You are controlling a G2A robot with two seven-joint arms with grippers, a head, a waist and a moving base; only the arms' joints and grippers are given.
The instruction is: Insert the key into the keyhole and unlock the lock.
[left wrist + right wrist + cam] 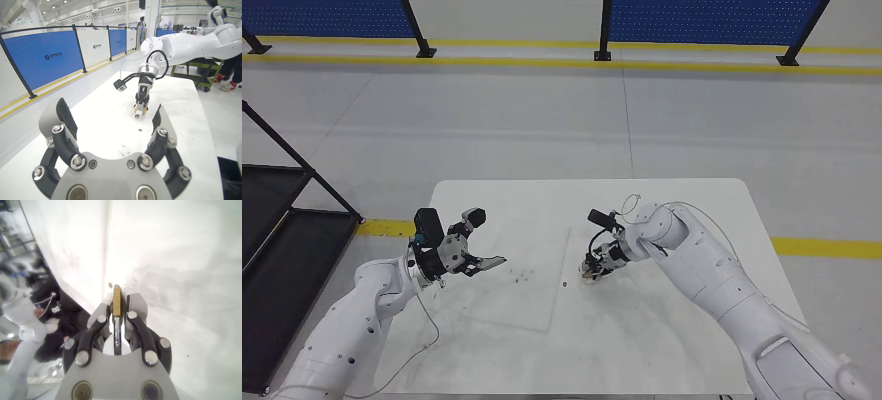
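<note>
Lock (116, 306): brass body clamped in my right claw (118, 291), low at the table (692, 220) middle. My left claw (110, 106) hangs spread, empty, well apart. A small brown spot lies just beside the lock. I should hold firm and keep the keyhole clear.

At the middle of the table (682, 200), lock (116, 300) held within right gripper (594, 266); near the left edge, well apart, left gripper (110, 106)
</note>
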